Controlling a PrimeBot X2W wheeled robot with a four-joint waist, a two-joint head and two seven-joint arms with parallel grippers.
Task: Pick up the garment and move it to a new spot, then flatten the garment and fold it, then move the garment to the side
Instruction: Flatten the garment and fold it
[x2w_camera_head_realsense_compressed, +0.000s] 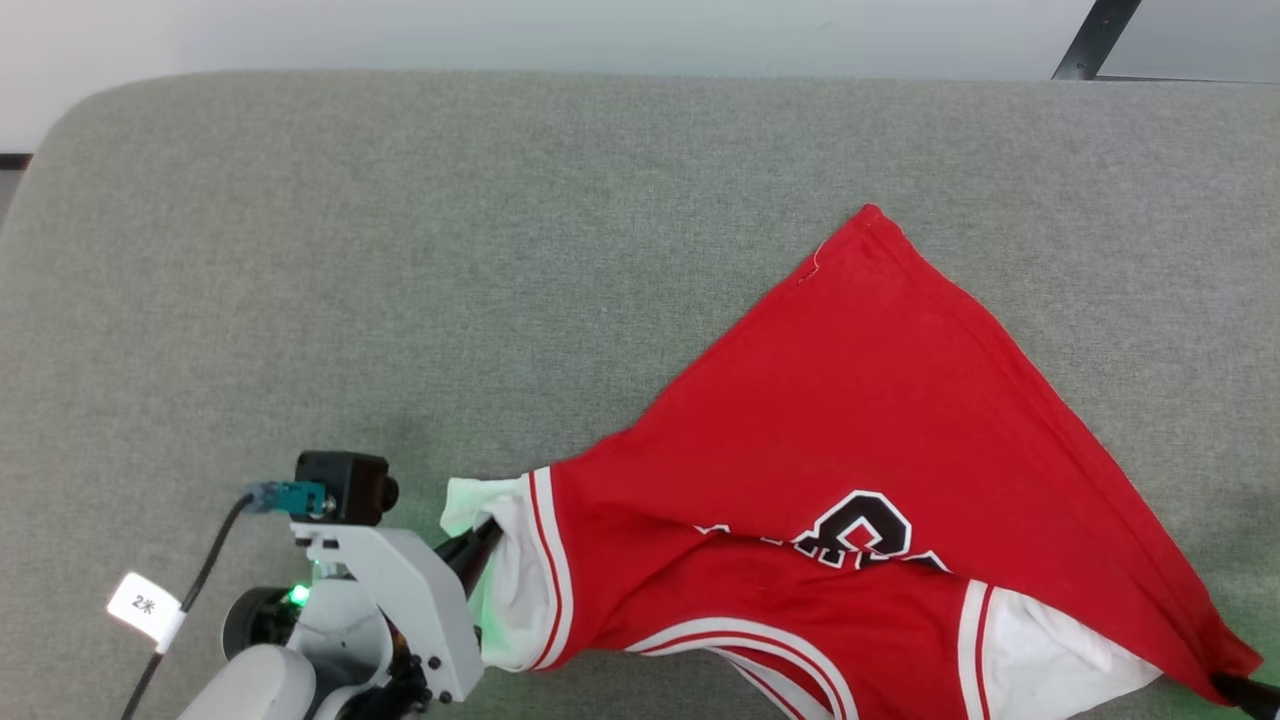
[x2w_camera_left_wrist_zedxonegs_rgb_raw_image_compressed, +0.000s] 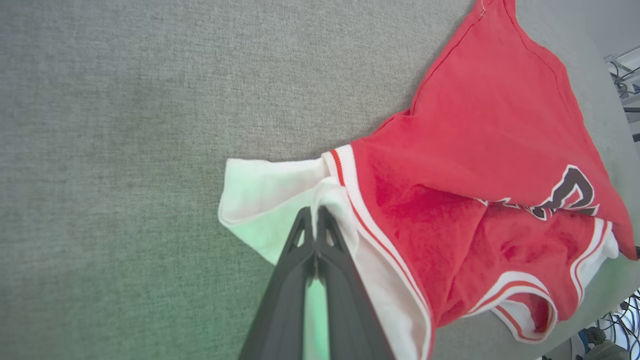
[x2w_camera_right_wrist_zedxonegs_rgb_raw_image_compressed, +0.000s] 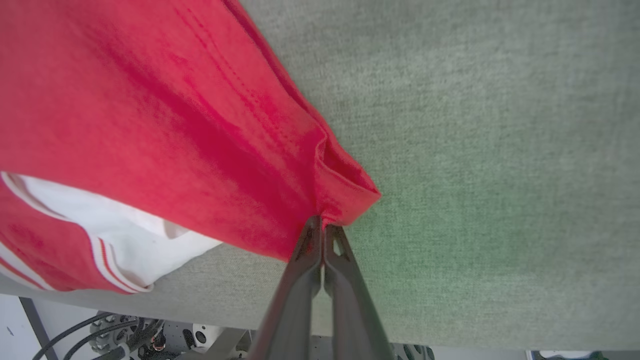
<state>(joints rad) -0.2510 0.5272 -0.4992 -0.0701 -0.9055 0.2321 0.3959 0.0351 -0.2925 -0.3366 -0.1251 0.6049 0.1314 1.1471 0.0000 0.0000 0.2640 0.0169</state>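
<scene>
Red garment (x2w_camera_head_realsense_compressed: 850, 400) lying rumpled on the grey table (x2w_camera_head_realsense_compressed: 400, 250), toward its right side, left gripper (x2w_camera_left_wrist_zedxonegs_rgb_raw_image_compressed: 316, 215) closed tight on the white sleeve (x2w_camera_left_wrist_zedxonegs_rgb_raw_image_compressed: 260, 185), right gripper (x2w_camera_right_wrist_zedxonegs_rgb_raw_image_compressed: 323, 226) closed tight on a red corner (x2w_camera_right_wrist_zedxonegs_rgb_raw_image_compressed: 350, 192)

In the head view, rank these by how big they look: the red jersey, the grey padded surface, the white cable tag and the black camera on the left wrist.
1. grey padded surface
2. red jersey
3. black camera
4. white cable tag
</scene>
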